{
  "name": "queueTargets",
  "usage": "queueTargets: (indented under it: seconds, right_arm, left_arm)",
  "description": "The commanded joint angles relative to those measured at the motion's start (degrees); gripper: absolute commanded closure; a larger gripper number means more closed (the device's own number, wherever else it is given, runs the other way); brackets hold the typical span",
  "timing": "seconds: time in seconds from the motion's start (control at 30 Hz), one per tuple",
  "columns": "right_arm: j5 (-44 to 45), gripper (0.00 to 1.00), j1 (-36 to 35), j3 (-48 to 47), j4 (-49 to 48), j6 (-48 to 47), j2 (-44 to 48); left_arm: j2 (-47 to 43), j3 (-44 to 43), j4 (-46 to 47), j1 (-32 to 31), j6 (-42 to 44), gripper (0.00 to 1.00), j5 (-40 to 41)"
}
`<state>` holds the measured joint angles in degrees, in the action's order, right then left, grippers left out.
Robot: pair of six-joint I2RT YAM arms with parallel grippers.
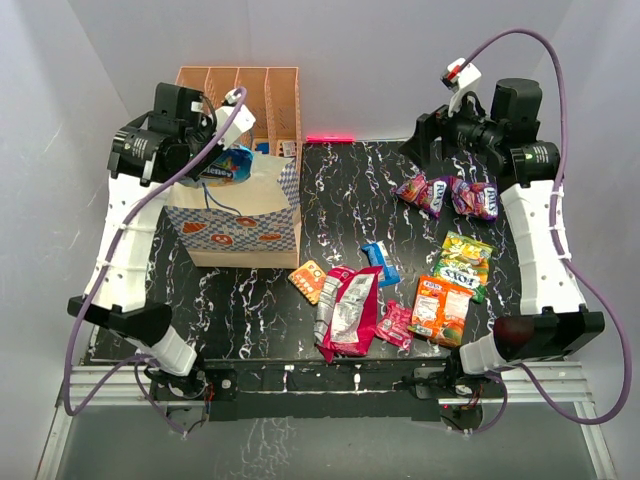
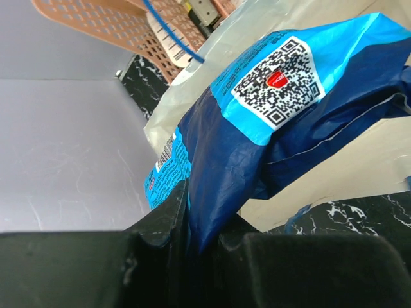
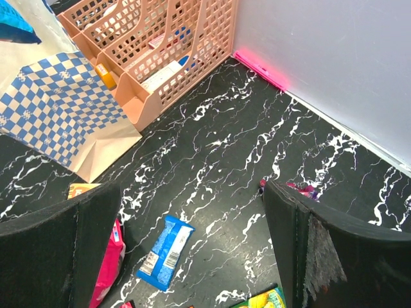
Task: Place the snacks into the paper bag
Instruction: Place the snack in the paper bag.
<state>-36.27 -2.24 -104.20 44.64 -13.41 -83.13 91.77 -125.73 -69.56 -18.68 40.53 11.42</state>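
Note:
My left gripper (image 1: 224,152) (image 2: 200,226) is shut on the lower edge of a blue snack packet (image 1: 229,166) (image 2: 289,115) with a QR code. It holds the packet over the open mouth of the paper bag (image 1: 243,226) (image 2: 359,168). The other snacks lie on the black marbled table: purple and pink packets (image 1: 450,195), a green-yellow one (image 1: 463,262), an orange one (image 1: 440,308), a small blue bar (image 1: 380,262) (image 3: 166,250), a magenta-silver pouch (image 1: 350,310) and a small orange packet (image 1: 310,280). My right gripper (image 1: 425,140) (image 3: 192,244) hangs open above the table's back right, holding nothing.
A peach perforated file rack (image 1: 240,100) (image 3: 160,58) stands right behind the bag against the back wall. A pink strip (image 1: 330,137) marks the table's far edge. White walls close in on the left, back and right sides.

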Motion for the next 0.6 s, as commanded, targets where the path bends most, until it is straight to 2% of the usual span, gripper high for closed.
queueTargets:
  seconds: [0.0,0.2,0.47,0.57]
  right_arm:
    - [-0.73,0.02,0.18,0.54,-2.89,0.27,-0.06]
    - [0.70,0.02,0.15,1.94,-3.44,0.20,-0.26]
    - [1.54,0.02,-0.06,8.50,-4.96,-2.45,-0.45]
    - [0.35,0.01,-1.65,11.73,-4.22,-4.43,-0.75]
  left_arm:
    - [0.52,-2.49,3.61,-0.04,-0.21,1.00,-3.75]
    - [1.26,-1.56,2.87,-0.04,-0.37,1.00,-9.22]
    - [2.05,6.79,8.04,0.24,1.08,1.00,-8.89]
    - [3.09,8.01,9.53,2.75,1.56,1.00,-10.75]
